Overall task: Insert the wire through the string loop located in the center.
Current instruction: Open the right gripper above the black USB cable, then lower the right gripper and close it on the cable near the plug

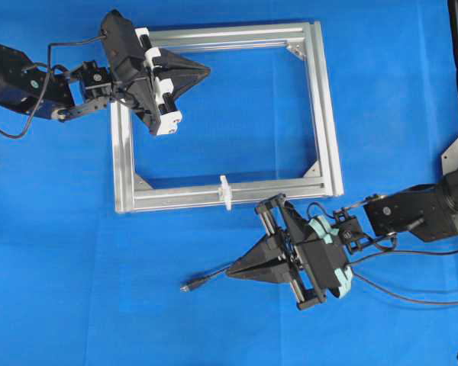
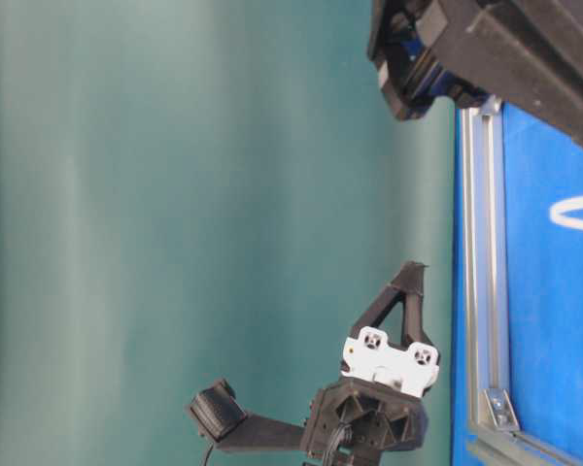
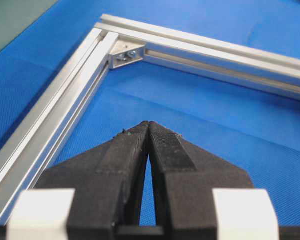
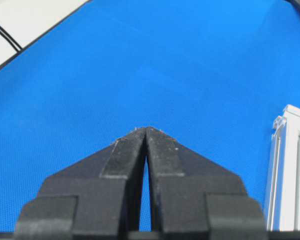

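Both black grippers, left (image 1: 202,72) and right (image 1: 233,271), were closed and empty; the right should open above the thin black wire (image 1: 206,280) near the white string loop (image 1: 225,191).

Overhead looks straight down; table-level view rotated sideways; wrist cams close behind closed jaws; frame (image 1: 227,114) shared.

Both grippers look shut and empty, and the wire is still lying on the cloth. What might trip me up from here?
1. The wire's plug lies flat on the blue cloth, left of the right gripper; the closed fingers must open first, and a thin cable may slip from a pinch.
2. The string loop is tiny and stands on the frame's near rail; a slightly misaimed plug would probably push it over.
3. The left gripper hovers over the far rail, unable to steady the loop.
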